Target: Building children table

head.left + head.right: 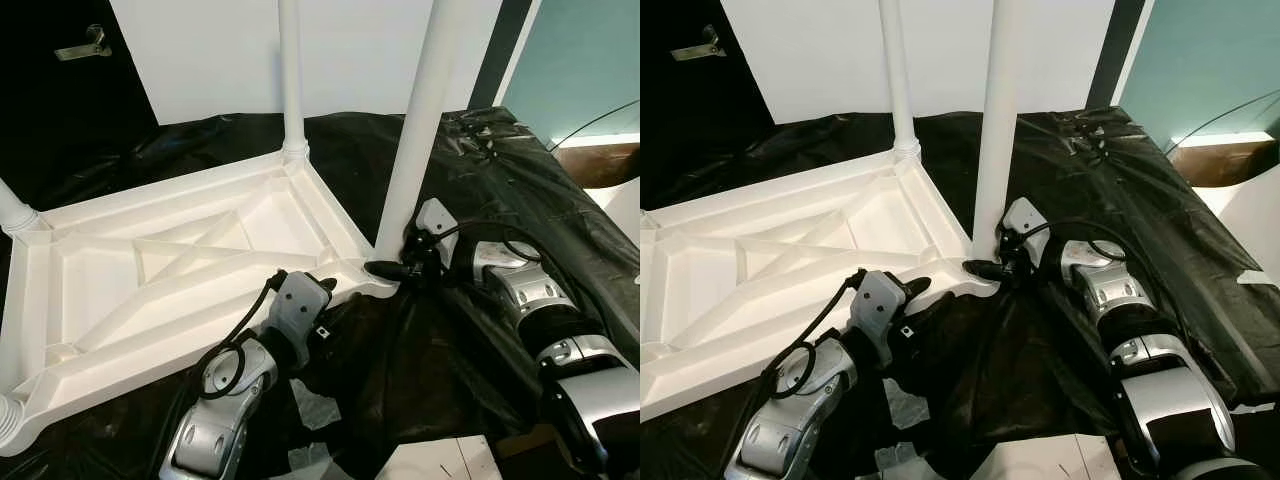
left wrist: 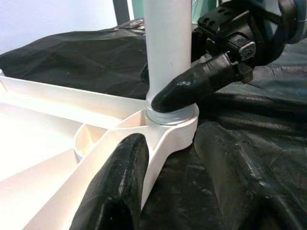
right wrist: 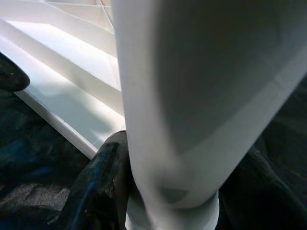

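A black plastic sheet, glossy and creased, covers the work table. On it lies a white plastic tabletop, upside down, its underside showing moulded ribs that run as diagonals inside a raised rim. Round white legs stand upright from its corners: a far leg at the back corner, and a near leg at the corner closest to the robot's right arm. A stub of another leg shows at the tabletop's left edge.

The right gripper sits at the foot of the near leg, its black fingers closed around the leg just above the round socket. The left wrist view shows this plainly: one rubbery finger curves across the front of the leg where it meets the grey collar. The right wrist view adds only a very close look at the smooth white tube with a dark finger pressed against its side.

The left gripper is at the tabletop's near edge, beside that same corner. Its fingers stand apart, one resting over the white rim, the other on the black sheet outside it, so the rim lies between them without being squeezed.

A door handle shows on the dark door at the upper left of the head views.
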{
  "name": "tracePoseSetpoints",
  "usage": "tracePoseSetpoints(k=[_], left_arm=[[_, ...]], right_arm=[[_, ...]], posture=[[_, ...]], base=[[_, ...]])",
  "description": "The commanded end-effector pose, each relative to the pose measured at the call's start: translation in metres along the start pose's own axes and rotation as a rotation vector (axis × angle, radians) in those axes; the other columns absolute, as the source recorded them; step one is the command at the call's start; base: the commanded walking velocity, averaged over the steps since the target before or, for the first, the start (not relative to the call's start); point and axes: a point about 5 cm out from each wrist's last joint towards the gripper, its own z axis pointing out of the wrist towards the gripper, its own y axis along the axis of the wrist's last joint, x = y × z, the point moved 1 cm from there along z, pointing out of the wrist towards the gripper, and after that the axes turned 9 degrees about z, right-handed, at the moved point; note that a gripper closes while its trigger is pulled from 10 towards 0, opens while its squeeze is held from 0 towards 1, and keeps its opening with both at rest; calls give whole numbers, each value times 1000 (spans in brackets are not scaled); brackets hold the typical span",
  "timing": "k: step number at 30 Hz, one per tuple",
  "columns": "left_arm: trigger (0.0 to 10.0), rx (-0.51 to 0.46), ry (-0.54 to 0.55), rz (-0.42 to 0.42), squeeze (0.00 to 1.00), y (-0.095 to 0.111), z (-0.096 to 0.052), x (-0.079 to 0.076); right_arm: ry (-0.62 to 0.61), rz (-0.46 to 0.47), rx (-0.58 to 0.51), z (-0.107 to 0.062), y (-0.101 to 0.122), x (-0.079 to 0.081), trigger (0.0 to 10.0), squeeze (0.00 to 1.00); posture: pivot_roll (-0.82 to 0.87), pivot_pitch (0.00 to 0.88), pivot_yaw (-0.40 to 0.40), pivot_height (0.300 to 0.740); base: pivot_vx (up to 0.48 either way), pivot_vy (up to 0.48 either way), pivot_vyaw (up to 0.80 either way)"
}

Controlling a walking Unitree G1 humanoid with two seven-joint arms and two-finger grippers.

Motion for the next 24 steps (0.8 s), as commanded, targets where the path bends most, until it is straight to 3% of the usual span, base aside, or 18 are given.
tracePoseSetpoints(k=[1,11,15,18,21,24], left_arm=[[10000,14,41,-1,0,0,-1,1],[10000,9,33,-5,0,1,-2,2],[10000,11,28,-1,0,1,-2,3],[10000,11,29,-1,0,1,-2,3],[10000,21,16,7,0,1,-6,3],[10000,23,13,8,0,1,-7,3]], right_arm=[[0,18,24,0,-13,6,10000,0],[-117,72,9,2,-18,6,10000,0],[-278,176,-19,8,-24,8,10000,0],[-289,183,-20,8,-24,8,10000,0],[-454,270,-60,13,-30,14,10000,0],[-506,292,-68,13,-31,17,10000,0]], posture=[[128,39,-17,740],[122,49,-3,740],[125,58,-2,740],[127,61,0,740],[167,77,16,740],[169,79,14,740]], base=[[0,0,0],[0,0,0],[0,0,0],[0,0,0],[0,0,0],[0,0,0]])
